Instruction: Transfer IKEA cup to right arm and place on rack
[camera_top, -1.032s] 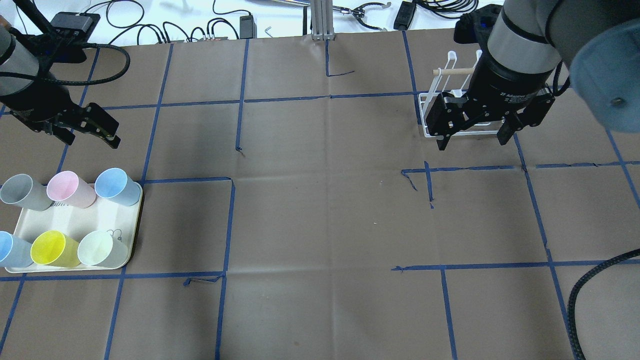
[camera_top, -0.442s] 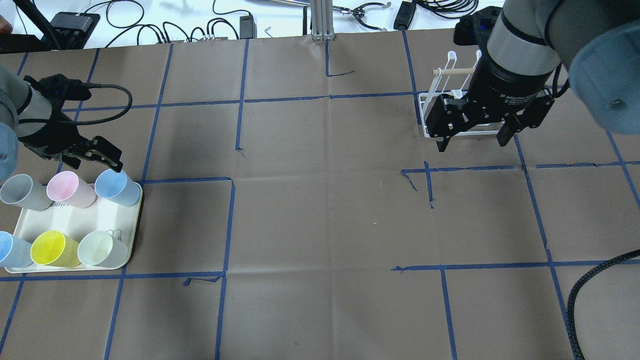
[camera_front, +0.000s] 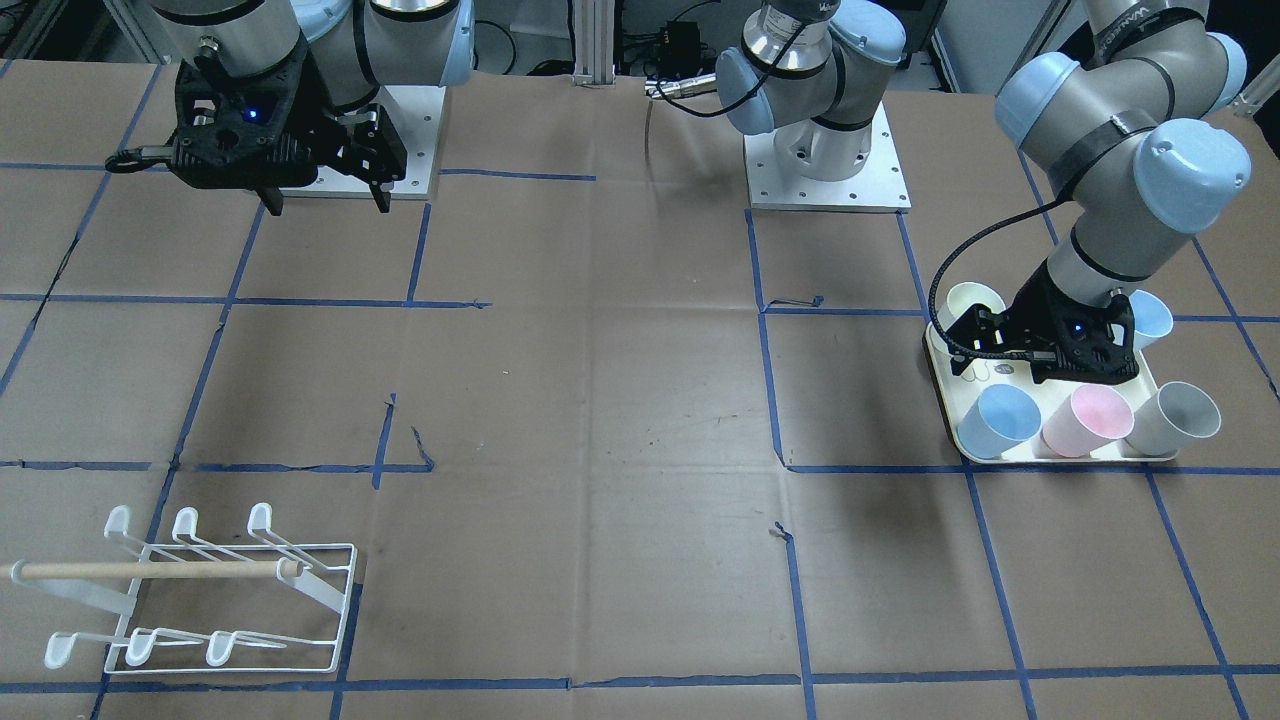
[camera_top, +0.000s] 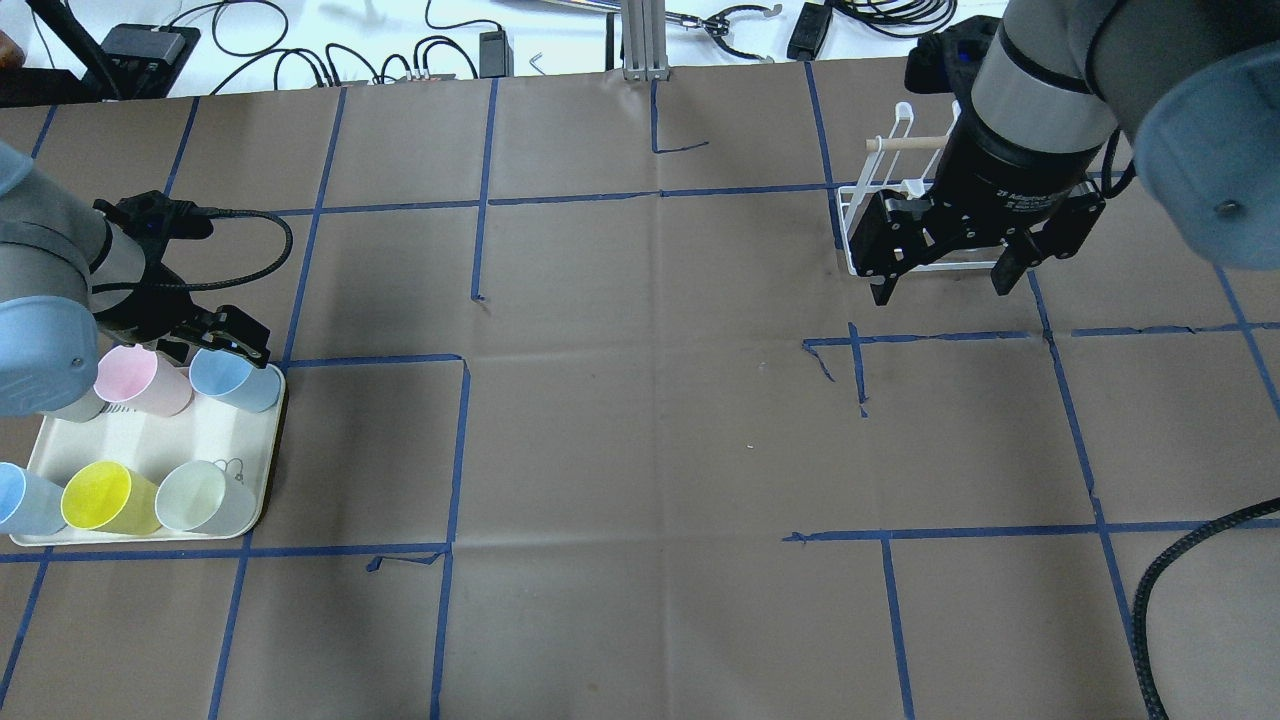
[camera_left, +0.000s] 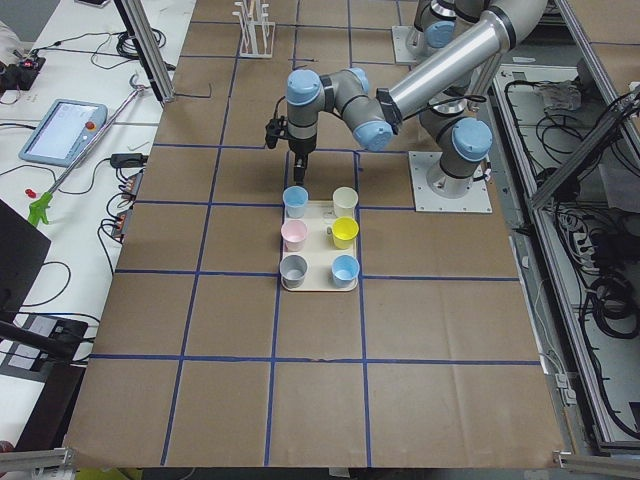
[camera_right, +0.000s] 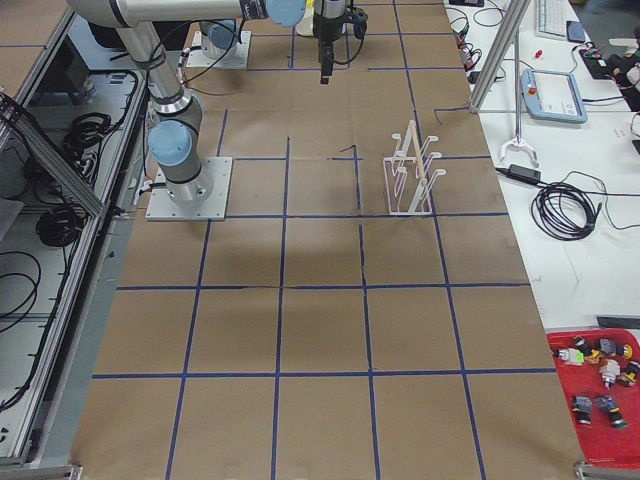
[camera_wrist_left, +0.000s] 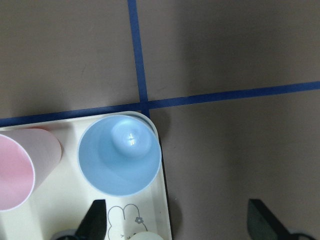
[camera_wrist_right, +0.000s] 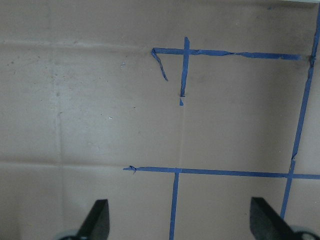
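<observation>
Several pastel IKEA cups stand upright on a cream tray (camera_top: 215, 440) at the table's left. The light blue cup (camera_top: 236, 375) (camera_wrist_left: 120, 156) fills the tray's far right corner, beside a pink cup (camera_top: 140, 380). My left gripper (camera_top: 215, 335) (camera_wrist_left: 178, 217) hovers open just above the light blue cup, which lies off toward one fingertip in the left wrist view. My right gripper (camera_top: 940, 288) (camera_wrist_right: 180, 220) hangs open and empty over bare table in front of the white wire rack (camera_top: 850, 235) (camera_front: 230, 600). The right arm hides part of the rack.
The tray also holds a yellow cup (camera_top: 98, 497), a pale cup (camera_top: 200, 497), another blue cup (camera_top: 18, 500) and a grey cup (camera_front: 1175, 418). Blue tape lines grid the brown table. Cables and tools lie along the back edge (camera_top: 450, 40).
My left arm has swung toward the robot and down, from behind the tray to just over the light blue cup. The right gripper has barely shifted.
</observation>
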